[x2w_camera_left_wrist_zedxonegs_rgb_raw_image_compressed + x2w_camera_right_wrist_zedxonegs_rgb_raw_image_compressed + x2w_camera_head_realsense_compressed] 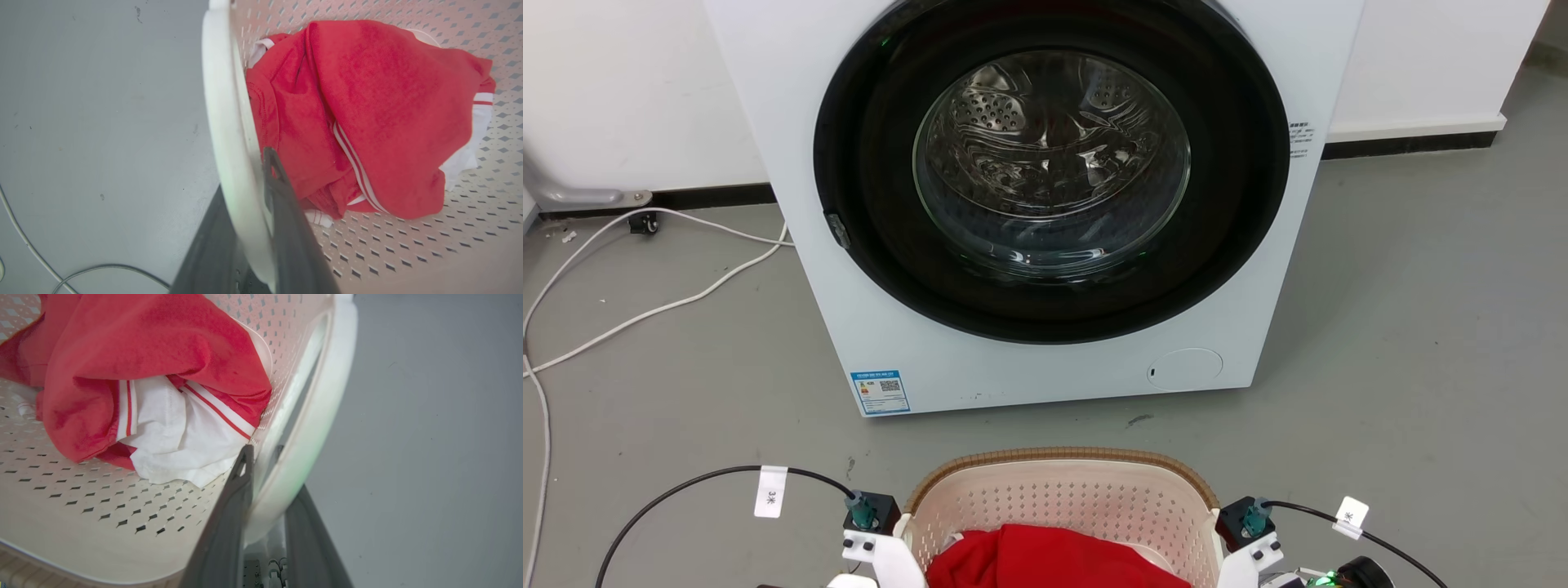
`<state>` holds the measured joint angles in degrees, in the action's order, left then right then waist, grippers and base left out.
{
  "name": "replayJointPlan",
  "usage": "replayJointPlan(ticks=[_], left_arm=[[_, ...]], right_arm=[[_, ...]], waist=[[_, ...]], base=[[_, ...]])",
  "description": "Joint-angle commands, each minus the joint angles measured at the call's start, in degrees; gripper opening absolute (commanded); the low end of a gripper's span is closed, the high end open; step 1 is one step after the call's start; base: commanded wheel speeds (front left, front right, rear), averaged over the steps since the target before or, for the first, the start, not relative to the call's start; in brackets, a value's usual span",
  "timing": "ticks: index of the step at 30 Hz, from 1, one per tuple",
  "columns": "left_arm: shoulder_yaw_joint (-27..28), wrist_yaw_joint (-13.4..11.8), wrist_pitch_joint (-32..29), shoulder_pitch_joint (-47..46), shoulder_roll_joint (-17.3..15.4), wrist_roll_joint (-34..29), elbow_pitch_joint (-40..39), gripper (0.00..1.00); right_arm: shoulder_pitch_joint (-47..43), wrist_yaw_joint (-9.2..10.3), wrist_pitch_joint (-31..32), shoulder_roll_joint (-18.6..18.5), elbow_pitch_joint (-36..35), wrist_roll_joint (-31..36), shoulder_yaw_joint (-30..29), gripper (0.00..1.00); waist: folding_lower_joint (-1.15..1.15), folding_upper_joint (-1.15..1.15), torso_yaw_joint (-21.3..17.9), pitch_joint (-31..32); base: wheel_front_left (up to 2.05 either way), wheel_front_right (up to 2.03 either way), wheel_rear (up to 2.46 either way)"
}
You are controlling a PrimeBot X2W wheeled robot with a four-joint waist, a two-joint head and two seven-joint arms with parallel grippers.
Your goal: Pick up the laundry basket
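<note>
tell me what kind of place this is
Probably a laundry area: a white front-loading washing machine stands against a wall on a grey floor, and a laundry basket holding red and white clothes sits in front of it.

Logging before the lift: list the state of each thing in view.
White front-loading washing machine: round glass door shut.
Cream perforated plastic laundry basket: holding red-and-white clothing.
Left tool: shut on the basket's left side handle.
Right tool: shut on the right side handle.
</note>
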<state>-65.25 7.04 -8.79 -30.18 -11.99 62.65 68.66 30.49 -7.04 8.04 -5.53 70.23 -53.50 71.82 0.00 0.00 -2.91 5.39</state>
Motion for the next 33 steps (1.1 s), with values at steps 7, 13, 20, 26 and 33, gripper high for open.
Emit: replayJointPlan(ticks=[7, 13, 20, 26, 33], left_arm=[[-0.94, 0.75, 1.37, -0.72, 1.09, 0.85, -0.50, 0.00], [-1.64, 0.75, 1.69, -0.66, 0.82, 1.55, -0.44, 0.00], [-2.45, 0.75, 1.90, -0.74, 0.77, 2.45, -0.38, 0.00], [-3.17, 0.75, 2.09, -1.31, 0.77, 3.02, -0.36, 0.00], [-3.84, 0.75, 2.17, -1.53, 0.74, 3.70, -0.21, 0.00]], right_arm=[[-0.72, -0.83, -0.26, 1.43, -0.45, -0.31, 0.95, 0.00], [-0.79, -0.83, -0.24, 1.43, -0.44, -0.57, 1.21, 0.00], [-0.82, -0.83, -0.31, 1.31, -0.31, -0.75, 1.41, 0.00], [-0.67, -0.83, -0.32, 1.23, -0.29, -1.00, 1.56, 0.00], [-0.68, -0.83, -0.15, 1.10, -0.33, -1.13, 1.65, 0.00]], waist=[[0.00, 0.00, 0.04, -0.05], [0.00, 0.00, -0.06, -0.08], [0.00, 0.00, -0.09, -0.06], [0.00, 0.00, -0.06, -0.11], [0.00, 0.00, -0.04, -0.14]], base=[[0.00, 0.00, 0.00], [0.00, 0.00, 0.00], [0.00, 0.00, 0.00], [0.00, 0.00, 0.00], [0.00, 0.00, 0.00]])
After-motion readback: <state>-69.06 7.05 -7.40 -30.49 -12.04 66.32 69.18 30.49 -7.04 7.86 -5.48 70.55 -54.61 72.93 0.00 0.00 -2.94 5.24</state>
